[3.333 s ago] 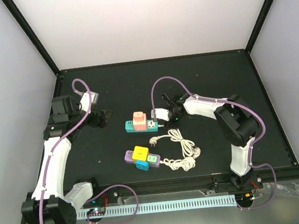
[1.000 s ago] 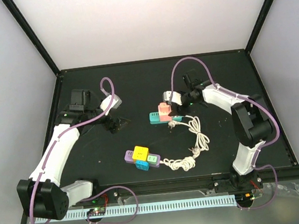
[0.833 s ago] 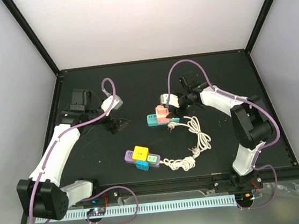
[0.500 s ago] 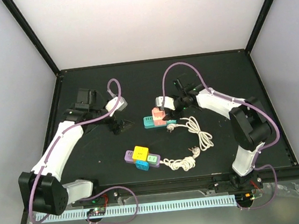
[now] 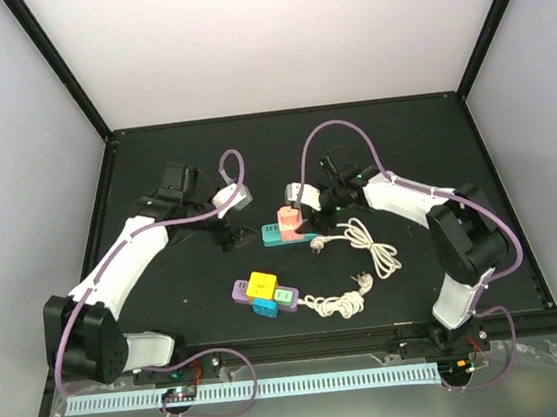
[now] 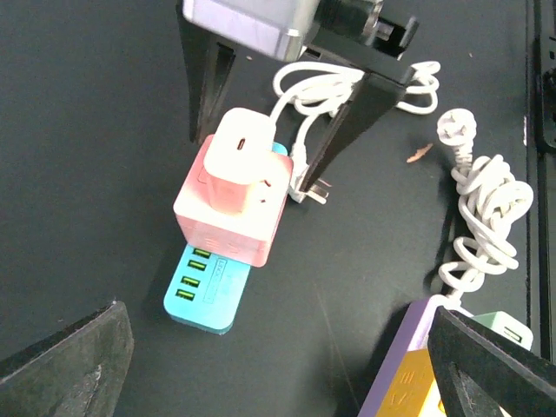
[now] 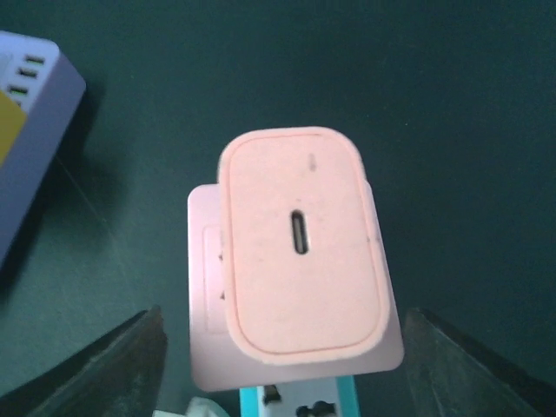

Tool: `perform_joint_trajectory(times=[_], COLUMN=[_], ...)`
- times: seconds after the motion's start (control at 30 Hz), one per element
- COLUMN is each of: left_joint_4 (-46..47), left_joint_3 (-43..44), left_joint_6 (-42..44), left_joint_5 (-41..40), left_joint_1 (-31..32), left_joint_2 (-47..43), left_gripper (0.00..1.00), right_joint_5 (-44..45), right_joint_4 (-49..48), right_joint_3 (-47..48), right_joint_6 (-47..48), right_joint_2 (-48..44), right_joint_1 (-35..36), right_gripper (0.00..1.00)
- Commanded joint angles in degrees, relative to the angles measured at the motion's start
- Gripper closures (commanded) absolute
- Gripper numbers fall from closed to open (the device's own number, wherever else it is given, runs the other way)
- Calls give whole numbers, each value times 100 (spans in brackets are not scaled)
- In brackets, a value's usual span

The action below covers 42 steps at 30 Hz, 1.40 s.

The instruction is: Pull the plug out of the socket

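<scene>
Fingers (image 7: 104, 365) of both grippers are apart. Nearest lies a purple strip (image 5: 240, 291), a white cord (image 6: 486, 207) just to its right. Farther, the plug (image 6: 240, 149) sits in its pink socket (image 6: 228, 221); the right gripper (image 5: 289, 210) straddles it, the left gripper (image 5: 229, 237) hangs just beside.

Plug seated in socket, not pulled yet.
Pale pink rounded-rectangle plastic charger plug (image 6: 241, 152), one small slot port in the middle of its top face, stands upright, pushed down into the top of the pink plastic cube socket (image 6: 228, 221); I see no gap between them. The cube sits on one end of a flat teal power strip (image 6: 201, 291), four green slots on its free end, lying near the middle of the black tabletop (image 5: 183, 169).
</scene>
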<state>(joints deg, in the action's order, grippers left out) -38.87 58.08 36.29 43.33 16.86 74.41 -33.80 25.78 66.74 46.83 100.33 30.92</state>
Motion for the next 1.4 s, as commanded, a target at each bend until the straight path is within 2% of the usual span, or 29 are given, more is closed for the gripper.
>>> perform_joint_trajectory(times=[0.0,0.2,0.4,0.7,0.9,1.37], left_joint_4=[171,433,533,700,1119,1199], left_joint_3=[313,314,472,768,804,1009], left_joint_6=[271,463,781,1068,850,843], left_joint_5=[156,122,245,239,40,-567], left_joint_1=[219,458,771,1132,1250,1268], left_joint_2=[345,524,858,1362,1592,1936], left_gripper=[6,7,10,20,23,29], right_joint_5=[-566,-588,-441,-1214,-1137,-1175], right_joint_4=[-1058,-2150,-3013,-2944,-2895,-2974], right_joint_3=[-615,-1195,-1636,-1716,-1567,-1406], right_joint_6=[-768,-1179,-1209,-708,-805,-965], right_joint_2=[-463,-545,-461,-188,-64,169], right_joint_1=[64,62,-66,-253,-245,-205], right_gripper=[21,15,14,18,18,22])
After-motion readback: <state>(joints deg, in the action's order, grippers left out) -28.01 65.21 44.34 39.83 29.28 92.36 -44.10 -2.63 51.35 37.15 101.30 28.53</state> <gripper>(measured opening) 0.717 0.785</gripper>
